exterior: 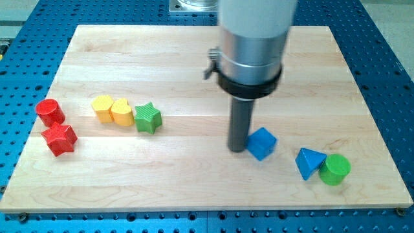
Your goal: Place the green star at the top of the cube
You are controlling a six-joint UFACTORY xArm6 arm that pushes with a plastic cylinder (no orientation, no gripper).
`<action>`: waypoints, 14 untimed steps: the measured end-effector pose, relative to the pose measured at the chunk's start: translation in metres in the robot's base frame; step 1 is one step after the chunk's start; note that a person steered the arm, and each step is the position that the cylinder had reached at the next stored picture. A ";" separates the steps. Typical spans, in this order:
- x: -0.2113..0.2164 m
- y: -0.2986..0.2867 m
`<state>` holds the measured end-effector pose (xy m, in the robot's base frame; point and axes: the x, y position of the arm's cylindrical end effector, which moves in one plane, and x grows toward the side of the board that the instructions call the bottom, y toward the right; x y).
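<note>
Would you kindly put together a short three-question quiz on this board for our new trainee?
1. True or false: my tip is touching the green star.
2. Which block sits nearest my tip? A) red cylinder B) blue cube C) green cylinder
3. Fill in: the green star's neighbour on the view's left is a ____ block.

Key: 1. False; the tip stands by the blue cube, well to the star's right in the view. 2. B. 3. yellow.

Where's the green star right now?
The green star sits left of centre on the board, touching the right-hand yellow block, well left of my tip and the blue cube.
</note>
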<state>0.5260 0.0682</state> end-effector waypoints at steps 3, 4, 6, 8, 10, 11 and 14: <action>0.053 -0.193; 0.038 -0.299; -0.052 -0.248; -0.028 -0.081; -0.038 -0.071; -0.061 -0.134; -0.031 0.050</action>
<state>0.4953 0.1177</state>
